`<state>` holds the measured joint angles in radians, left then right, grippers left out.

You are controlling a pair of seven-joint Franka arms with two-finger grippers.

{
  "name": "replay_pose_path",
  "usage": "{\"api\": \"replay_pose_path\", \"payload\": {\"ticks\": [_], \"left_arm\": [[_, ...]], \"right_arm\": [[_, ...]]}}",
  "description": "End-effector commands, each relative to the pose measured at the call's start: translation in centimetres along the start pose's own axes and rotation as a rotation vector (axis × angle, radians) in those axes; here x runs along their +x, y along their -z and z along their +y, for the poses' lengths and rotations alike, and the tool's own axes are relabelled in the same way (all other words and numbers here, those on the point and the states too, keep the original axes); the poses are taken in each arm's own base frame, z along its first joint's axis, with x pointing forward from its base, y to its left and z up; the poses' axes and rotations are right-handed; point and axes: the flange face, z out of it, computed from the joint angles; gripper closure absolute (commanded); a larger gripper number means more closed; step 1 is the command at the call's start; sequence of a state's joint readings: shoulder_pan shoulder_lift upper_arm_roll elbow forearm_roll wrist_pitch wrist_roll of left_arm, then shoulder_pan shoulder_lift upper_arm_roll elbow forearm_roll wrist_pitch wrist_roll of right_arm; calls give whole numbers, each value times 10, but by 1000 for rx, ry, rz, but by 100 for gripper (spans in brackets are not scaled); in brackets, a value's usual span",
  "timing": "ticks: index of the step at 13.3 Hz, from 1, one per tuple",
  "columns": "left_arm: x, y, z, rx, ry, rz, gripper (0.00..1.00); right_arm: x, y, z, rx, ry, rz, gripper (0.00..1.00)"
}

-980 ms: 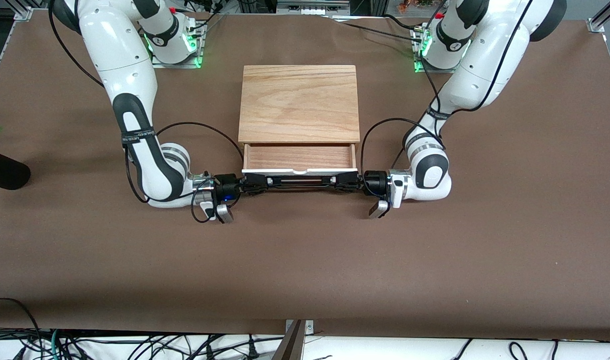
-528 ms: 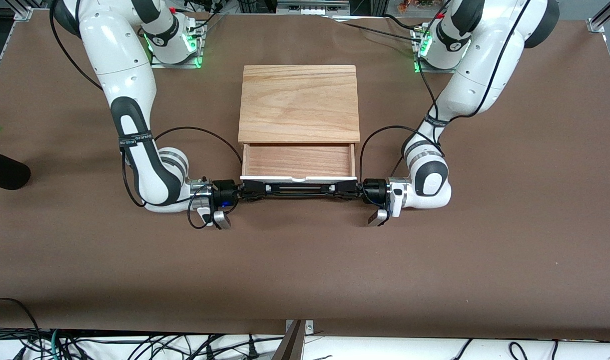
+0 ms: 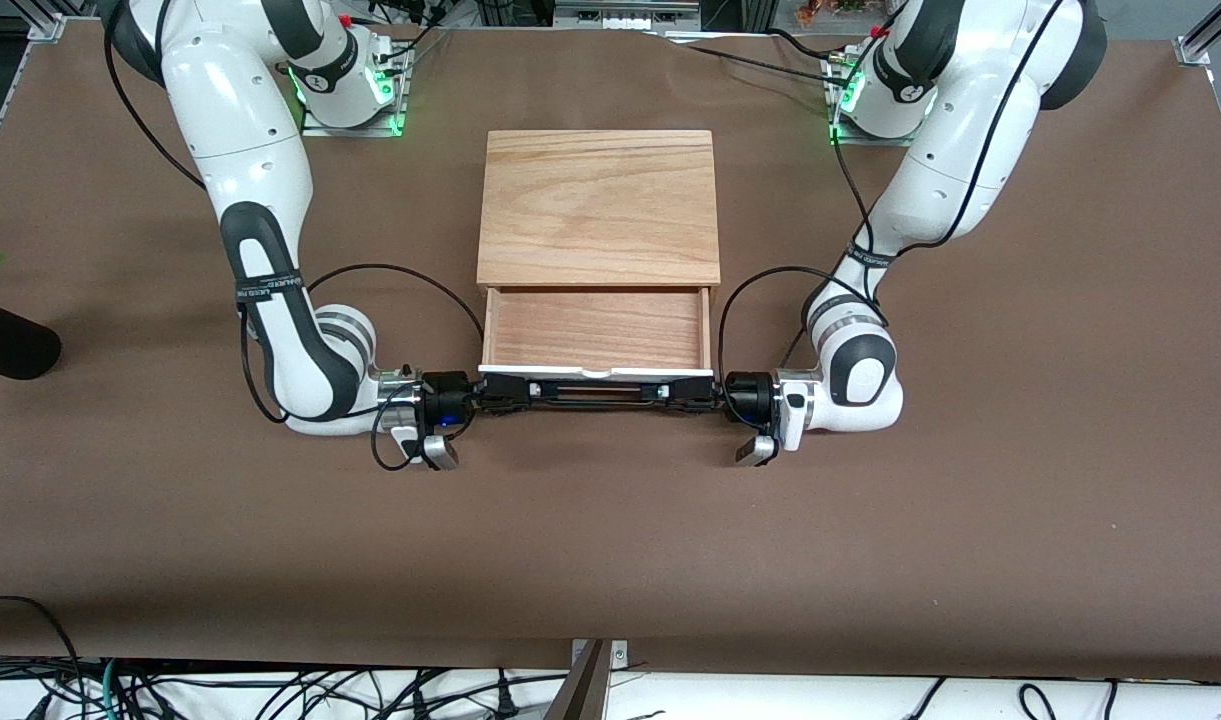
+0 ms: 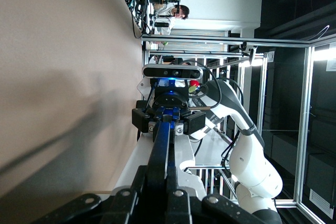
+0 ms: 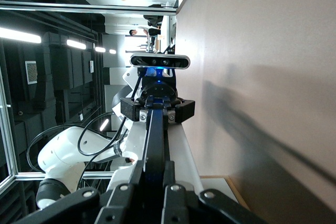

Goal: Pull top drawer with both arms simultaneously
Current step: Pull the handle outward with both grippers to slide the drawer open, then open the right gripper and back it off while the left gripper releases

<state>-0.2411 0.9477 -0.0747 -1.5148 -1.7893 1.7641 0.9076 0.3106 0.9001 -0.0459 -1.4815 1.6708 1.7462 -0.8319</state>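
Top drawer (image 3: 597,345) pulled out of the cabinet (image 3: 599,205), toward the front camera.
Its black bar handle (image 3: 597,392) is clamped at both ends by the left gripper (image 3: 692,393) and right gripper (image 3: 500,392); the fingertips are partly hidden.

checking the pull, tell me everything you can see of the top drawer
The top drawer is a shallow light-wood tray, empty, with a white front panel and a black bar handle. It stands pulled partly out from under the oak-grained cabinet top, toward the front camera. The left gripper and right gripper are shut on the handle's two ends.
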Motion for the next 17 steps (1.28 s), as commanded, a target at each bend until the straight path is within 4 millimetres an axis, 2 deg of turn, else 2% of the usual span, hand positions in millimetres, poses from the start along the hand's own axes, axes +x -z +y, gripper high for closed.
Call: {"api": "replay_pose_path", "payload": {"ticks": [1,7,8,9,12,13,14,15,17], "left_arm": [[20,53,-40,101,80,94,100],[28,55,-41,104,84,99,100],[27,55,-41,103,80,101,85],[25,56,-44,106,78,99,53],[19,56,-49,110,84,96,46],[18,57,-50,109,82,100,19],[16,58,-50,112,70,99,0],[16,59,-46,110,85,102,0],[23,62,-30,102,123,107,0]], "right_arm": [[33,52,-46,112,16,57,100],[35,52,-48,114,14,53,100],[35,52,-48,116,16,51,100],[35,51,-48,118,15,48,100],[35,52,-48,120,15,48,100],[35,52,-49,120,13,48,98],[35,54,-49,120,14,48,58],[35,56,-50,118,20,48,1],[35,61,-51,103,25,39,0]]}}
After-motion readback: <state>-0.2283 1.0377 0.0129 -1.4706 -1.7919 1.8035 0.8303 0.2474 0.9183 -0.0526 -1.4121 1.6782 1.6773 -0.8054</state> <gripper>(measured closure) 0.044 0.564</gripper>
